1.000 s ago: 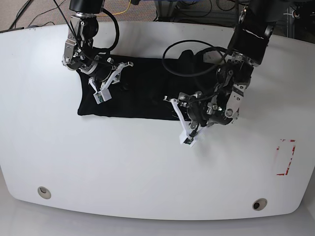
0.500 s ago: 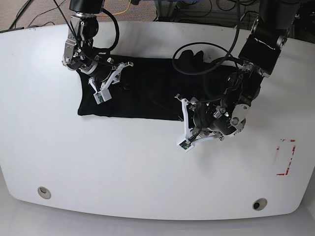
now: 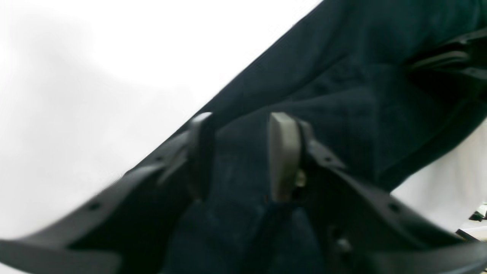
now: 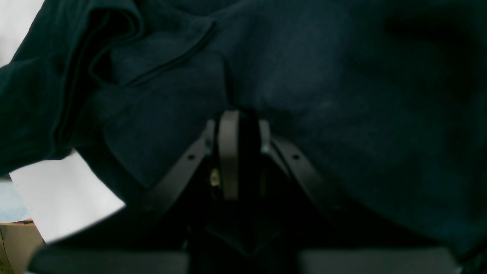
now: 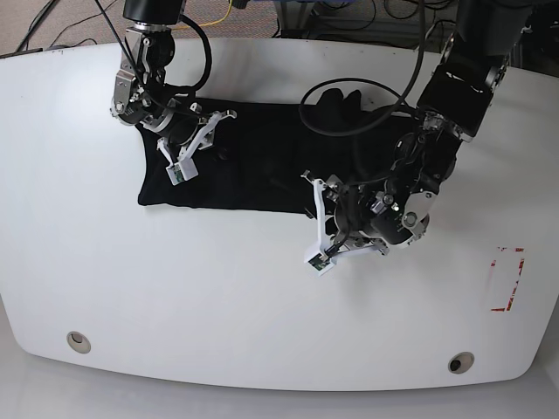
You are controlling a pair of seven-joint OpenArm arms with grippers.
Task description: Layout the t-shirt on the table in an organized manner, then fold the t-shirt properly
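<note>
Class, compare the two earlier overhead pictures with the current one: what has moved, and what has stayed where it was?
The left hand has swung toward the image left along the t-shirt's near edge, its fingers now spread over the fabric there. It grips no cloth. The right hand has stayed put, fingers close together on the shirt's other end. The shirt's outline on the table looks unchanged.

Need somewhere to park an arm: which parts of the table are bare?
Bare: the table strip between the t-shirt and the grommet holes, and the side beyond the right gripper. Crowded: the middle, where the left gripper and cable loop overlie the cloth. Red tape marks border the other side.
</note>
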